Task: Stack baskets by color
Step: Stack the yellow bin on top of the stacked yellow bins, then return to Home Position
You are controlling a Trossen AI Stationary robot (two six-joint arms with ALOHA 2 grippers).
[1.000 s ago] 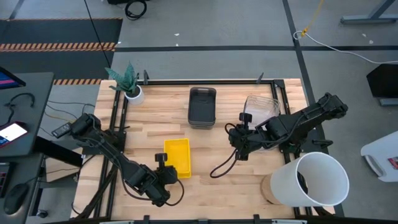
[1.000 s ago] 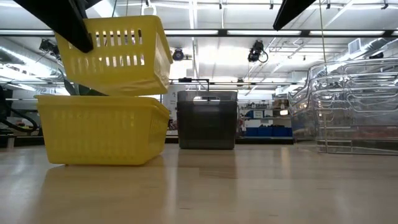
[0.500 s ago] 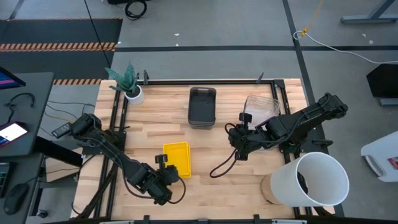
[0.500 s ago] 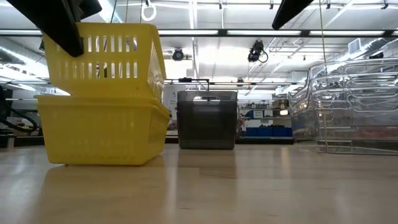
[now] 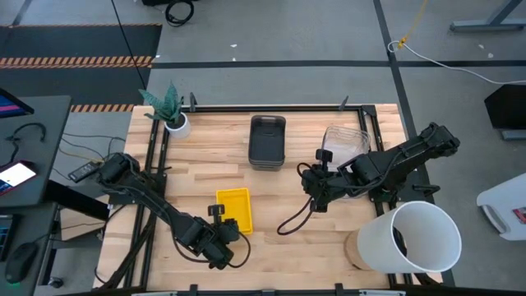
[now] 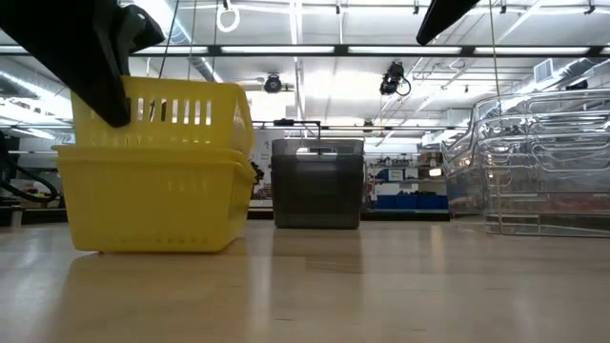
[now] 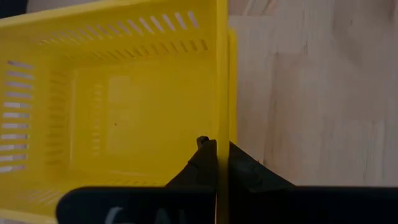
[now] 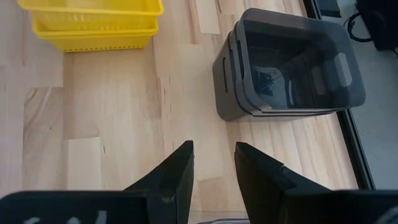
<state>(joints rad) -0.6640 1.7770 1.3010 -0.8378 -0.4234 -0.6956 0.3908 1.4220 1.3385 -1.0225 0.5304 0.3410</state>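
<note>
The yellow baskets [image 5: 233, 207] sit at the front-left of the table, one nested into another — in the low view the upper yellow basket [image 6: 157, 107] rides well down inside the lower one [image 6: 152, 202], only its slotted upper band above the rim. Two yellow bins make up that pile. The left claw [image 7: 216, 155] is pinched shut on the upper basket's wall at the near rim, one finger inside and one outside, so that basket is seated but not released.

Behind them, at the middle back of the table, the dark grey baskets [image 5: 267, 141] stand as a neat nest; the right wrist view shows several grey rims [image 8: 283, 68] one inside the next. To the right, the clear baskets [image 6: 538, 162] look stacked as well. By my reading the sorting is close to done — what is left is letting go of the yellow one and backing the arm away.

The right claw [image 8: 212, 165] hovers over bare wood mid-table, fingers parted and holding nothing.

The table [image 5: 288, 189] is pale butcher-block wood in a black frame. A potted plant [image 5: 169, 108] stands at its back-left corner, a big white bucket [image 5: 415, 238] at the front-right. Beyond is a bright workshop with ceiling strip lights and grey flooring.
</note>
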